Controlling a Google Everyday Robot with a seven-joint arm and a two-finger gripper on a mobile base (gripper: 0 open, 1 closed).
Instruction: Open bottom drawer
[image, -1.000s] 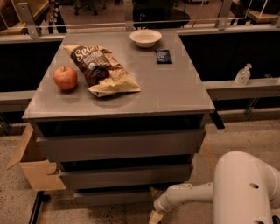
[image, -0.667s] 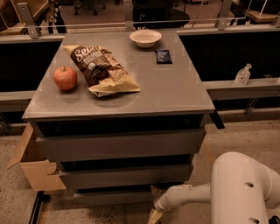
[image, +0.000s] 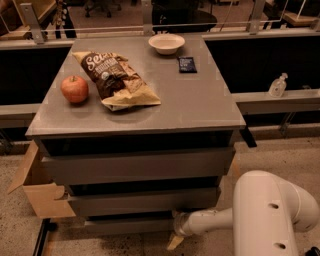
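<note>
the big grey cabinet (image: 200, 105) has three drawer fronts. the robot's fat white arm (image: 270, 215) is low on the right and reaches in to the left. it has slid a tiny bit more to the left than a second ago. the top drawer (image: 140, 167) and the middle drawer (image: 140, 202) are pushed in. the bottom drawer (image: 125, 226), the thinnest one, is the lowest, down near the floor. it looks the same as a second ago, so i think it has not come out yet. a cardboard box (image: 42, 197) stands by the cabinet's left side. on top lie a chip bag (image: 117, 77), a red apple (image: 75, 89) and a white bowl (image: 166, 43). none of them moved. the gripper (image: 176, 234) is at the right end of the bottom drawer, touching it or just beside it. i cannot tell if it is spread apart or pressed together. it has moved a little. so i think the pull has not started yet, and nearly all of the job is left.
</note>
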